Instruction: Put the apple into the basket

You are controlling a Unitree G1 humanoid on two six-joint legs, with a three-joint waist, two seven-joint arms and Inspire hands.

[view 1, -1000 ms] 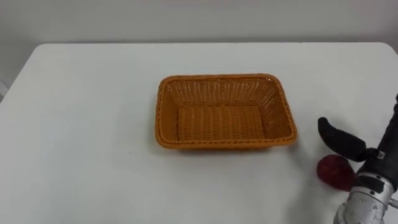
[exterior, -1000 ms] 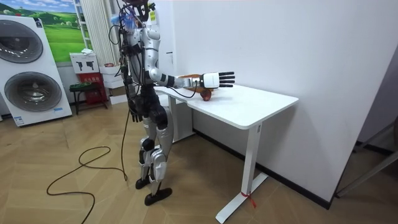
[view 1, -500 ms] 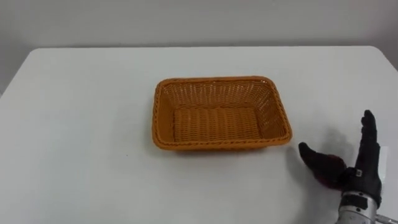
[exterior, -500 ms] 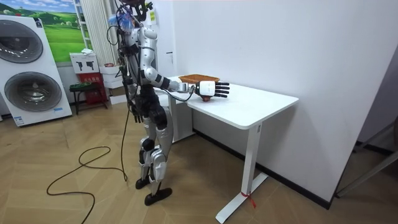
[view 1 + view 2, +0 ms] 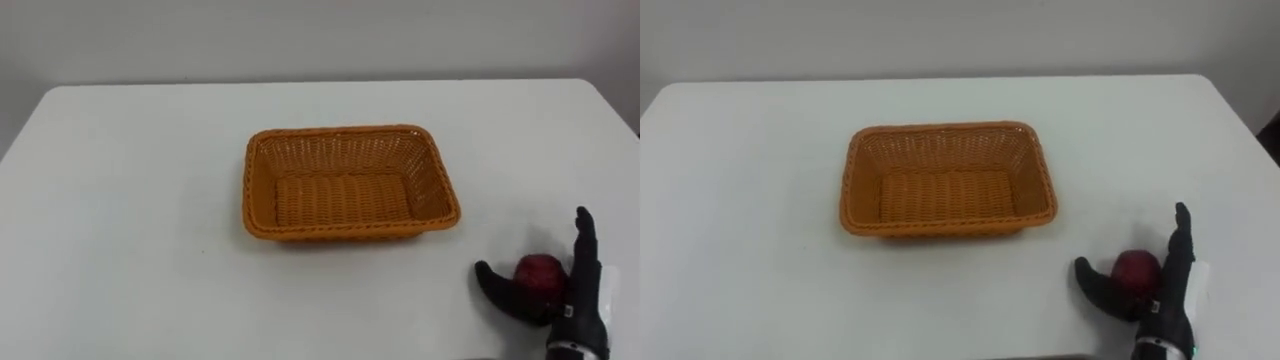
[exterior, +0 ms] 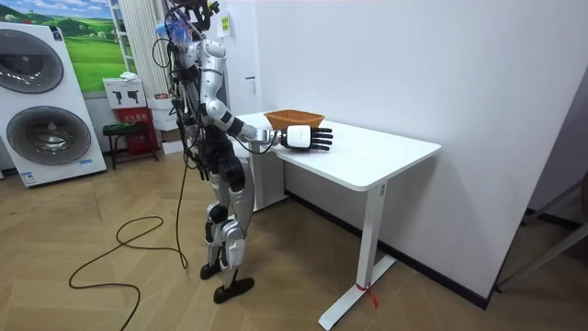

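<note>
Apple point(image 5: 537, 272) on white table point(image 5: 130, 200), between spread thumb and straight fingers of right hand point(image 5: 578, 296), orange basket point(image 5: 252, 190) nearby

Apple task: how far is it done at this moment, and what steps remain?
Done: nothing is placed; the basket is empty. In hand: the right hand is open at the apple, thumb on one side and straight fingers on the other, but the apple rests on the table, not yet gripped. Left: close the hand, lift, and set the apple down, probably in the basket.
</note>
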